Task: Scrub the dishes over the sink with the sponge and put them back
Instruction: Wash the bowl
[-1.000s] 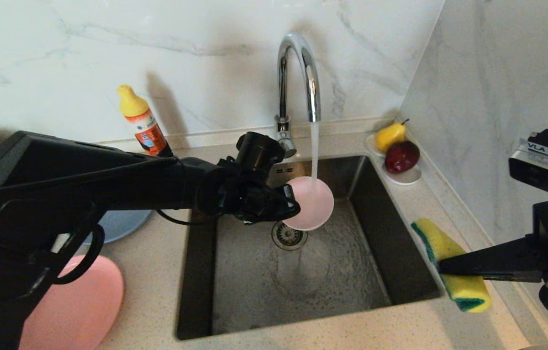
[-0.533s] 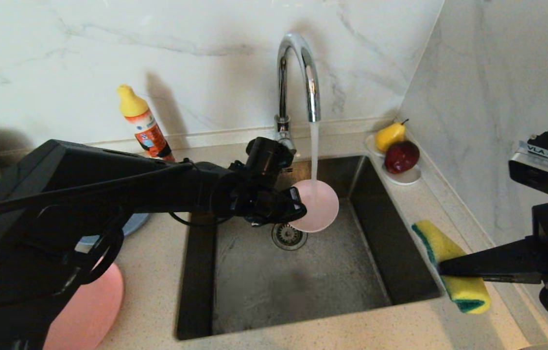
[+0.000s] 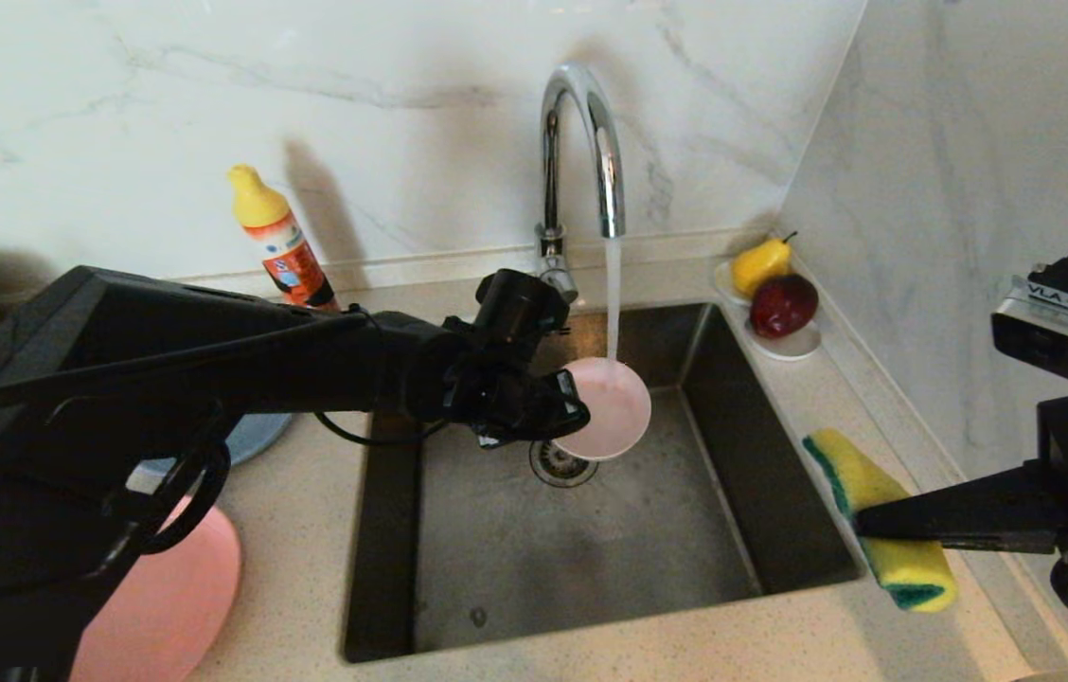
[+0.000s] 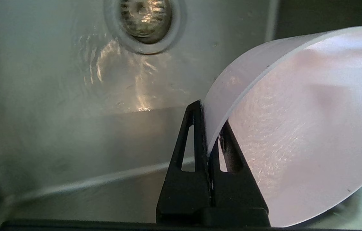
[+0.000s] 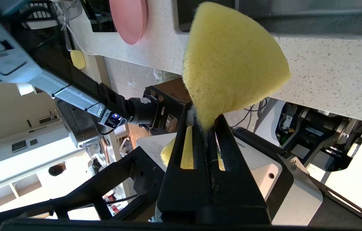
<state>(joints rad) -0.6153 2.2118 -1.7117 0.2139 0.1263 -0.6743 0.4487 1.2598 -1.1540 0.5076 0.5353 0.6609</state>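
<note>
Reaching level from the frame's left, the left end effector (image 3: 570, 409) pinches the pale pink dish (image 3: 612, 409) under the faucet stream (image 3: 612, 298) at centre, while the right end effector (image 3: 861, 520) at lower right clamps the sponge (image 3: 875, 516).

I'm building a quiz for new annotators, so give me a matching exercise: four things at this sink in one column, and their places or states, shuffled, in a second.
Things:
1. small pale pink dish
2. yellow sponge with a green scouring layer
3. orange detergent bottle with a yellow cap
4. yellow pear

Places or states:
A. on a white saucer beside a dark red apple
B. standing by the marble wall, left of the tap
C. held under the running water by the left gripper
D. pinched in the right gripper, over the counter right of the sink

Pairs: 1-C, 2-D, 3-B, 4-A
</note>
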